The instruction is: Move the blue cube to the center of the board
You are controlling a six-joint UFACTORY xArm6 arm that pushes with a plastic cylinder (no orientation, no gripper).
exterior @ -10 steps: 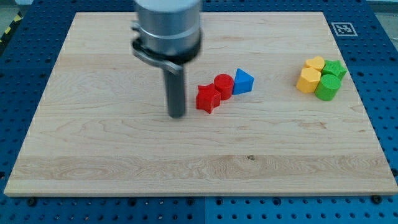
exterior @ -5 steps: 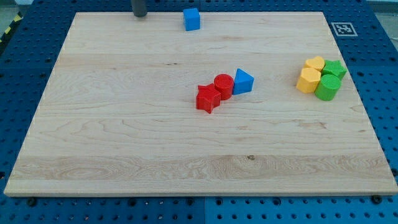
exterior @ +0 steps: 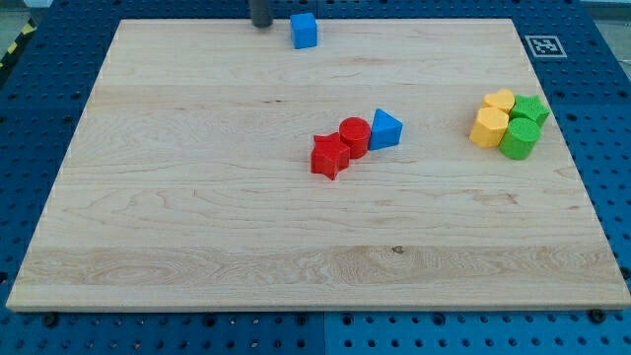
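My tip [exterior: 262, 26] shows as a short dark stub at the view's top edge, just where the board [exterior: 197, 247] begins. I carry no jaws to spread or press together, only this plain rod, and it holds nothing. Just beside it, toward the view's right, sits the blue cube [exterior: 305, 31], close to the board's top edge and apart from my tip by a narrow gap. That is the relation the push turns on: the cube lies to the right of me, level with me, while the centre lies toward the view's bottom from the cube. From here a push would send it sideways along the edge, so I judge I must first get round to its top side, where little wood is left.

Below the cube the wood is bare down to the middle, where a red star-like block [exterior: 329, 156], a red cylinder [exterior: 355, 134] and a blue wedge-shaped block [exterior: 385, 129] stand touching in a slanted row. They crowd the target, so the cube may bump them.

Far right, two yellow blocks [exterior: 492, 118] and two green blocks [exterior: 523, 126] cluster well apart from the path.
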